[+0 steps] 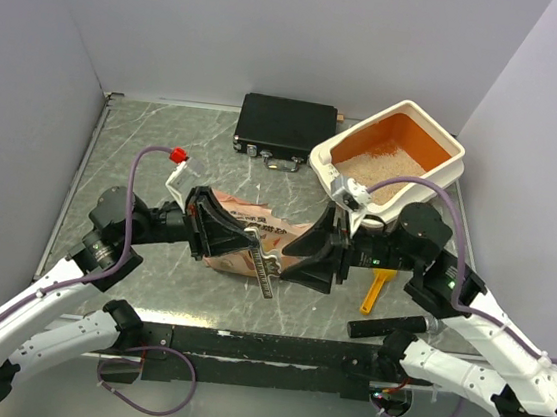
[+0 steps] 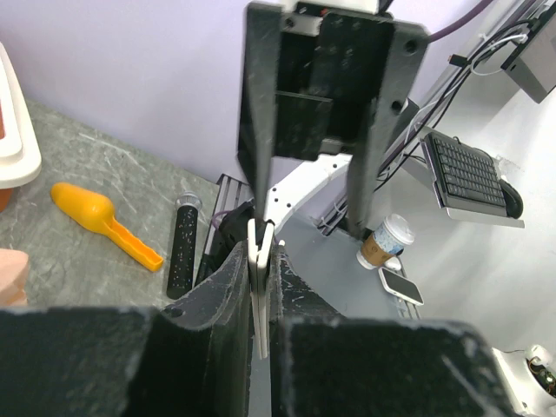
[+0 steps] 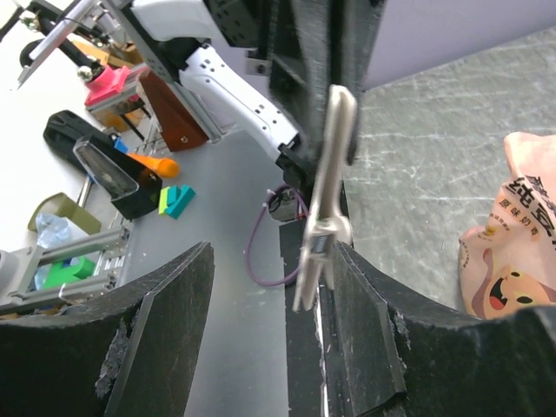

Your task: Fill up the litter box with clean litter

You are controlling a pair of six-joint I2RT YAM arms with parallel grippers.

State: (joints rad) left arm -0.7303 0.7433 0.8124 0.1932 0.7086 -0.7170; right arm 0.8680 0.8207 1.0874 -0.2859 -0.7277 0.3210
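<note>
Left hand (image 2: 259, 254) pinches thin strip (image 1: 264, 267); right hand (image 3: 274, 261) gapes.

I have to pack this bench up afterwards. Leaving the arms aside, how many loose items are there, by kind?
Litter box: 1
Black case: 1
Paper bag: 1
Yellow scoop: 1
Black tube: 1
Thin strip: 1
Total: 6

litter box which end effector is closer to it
Right. The right end effector sits just near-side and left of the litter box; the left end effector, pinching a flat strip, is farther left over the paper bag.
</note>
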